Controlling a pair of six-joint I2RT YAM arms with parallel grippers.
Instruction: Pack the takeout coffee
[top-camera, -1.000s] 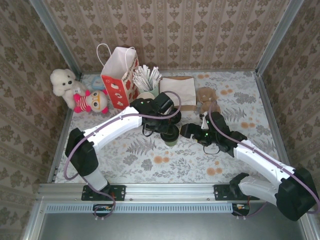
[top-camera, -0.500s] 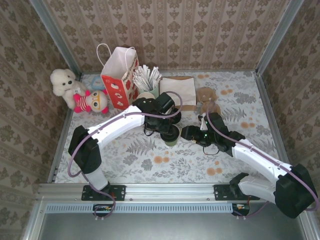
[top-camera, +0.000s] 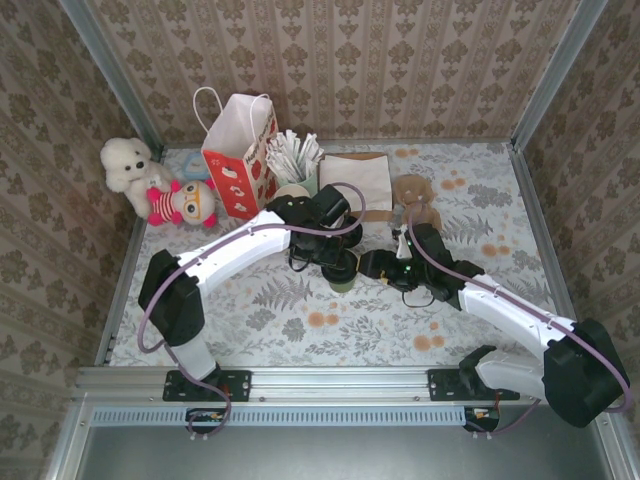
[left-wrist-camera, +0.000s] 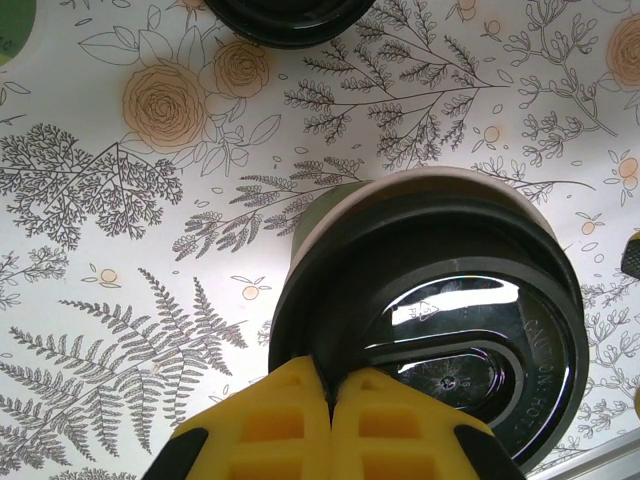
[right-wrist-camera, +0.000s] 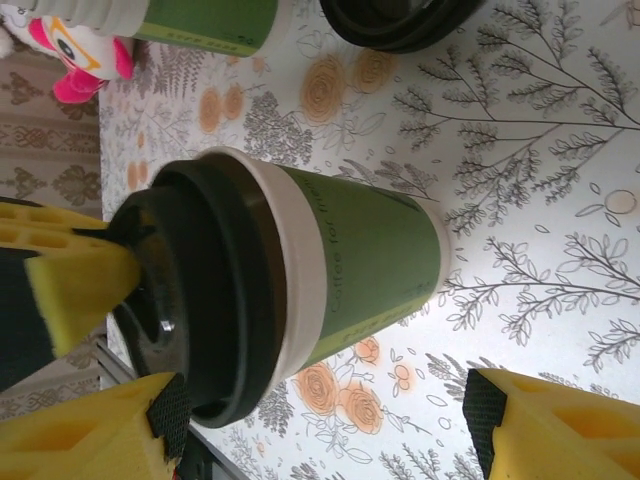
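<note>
From above we barely see the takeout coffee, upright on the table under the left gripper, which is clenched with its tips at the lid rim; right gripper released, straddling it. Flat black lid cut off just beside; paper bag behind

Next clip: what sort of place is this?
Probably a staged robot test booth, not a café: wallpapered panels, a floral-print table, and props like a plush toy and a gift bag.

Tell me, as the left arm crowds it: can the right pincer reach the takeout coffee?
Probably yes: the right pincer is open with the takeout coffee between its fingers; the shut left pincer touches just the lid.
</note>
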